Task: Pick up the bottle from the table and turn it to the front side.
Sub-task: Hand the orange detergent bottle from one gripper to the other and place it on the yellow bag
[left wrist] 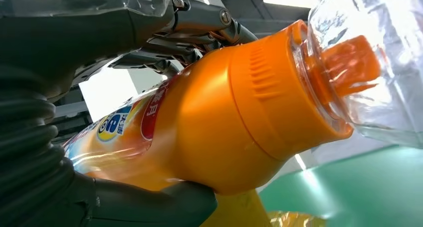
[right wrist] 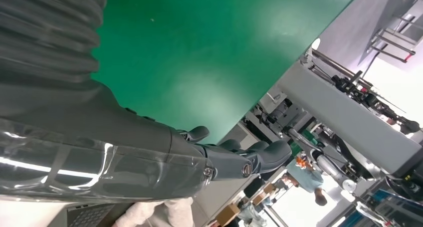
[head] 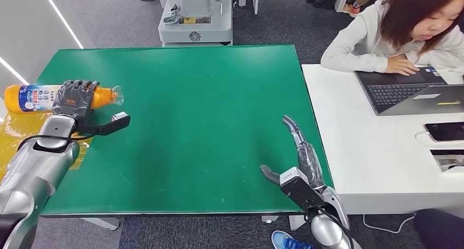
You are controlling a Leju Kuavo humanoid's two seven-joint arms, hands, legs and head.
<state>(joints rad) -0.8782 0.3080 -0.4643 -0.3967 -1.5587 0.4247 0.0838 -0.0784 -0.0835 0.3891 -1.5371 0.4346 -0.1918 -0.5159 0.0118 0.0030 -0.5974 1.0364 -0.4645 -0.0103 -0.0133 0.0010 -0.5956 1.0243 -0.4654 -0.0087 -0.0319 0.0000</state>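
An orange bottle point(head: 33, 97) with a blue and white label and a clear cap lies sideways in the air over the far left edge of the green table point(head: 197, 112). My left hand point(head: 74, 98) grips it around the middle, fingers wrapped over the top. Up close, the left wrist view has the orange bottle point(left wrist: 209, 127) with its ribbed collar and clear cap against my palm, dark fingers point(left wrist: 189, 17) curled over it. My right hand point(head: 298, 156) is held open in the air above the table's right front corner, fingers point(right wrist: 249, 159) stretched out over the green surface, holding nothing.
A white desk point(head: 377, 150) adjoins the table's right side, with a laptop point(head: 410, 90) and a phone point(head: 444, 131). A person point(head: 405, 30) sits there typing. Yellow plastic point(head: 16, 134) lies by the table's left edge. A grey machine base point(head: 194, 19) stands beyond the far edge.
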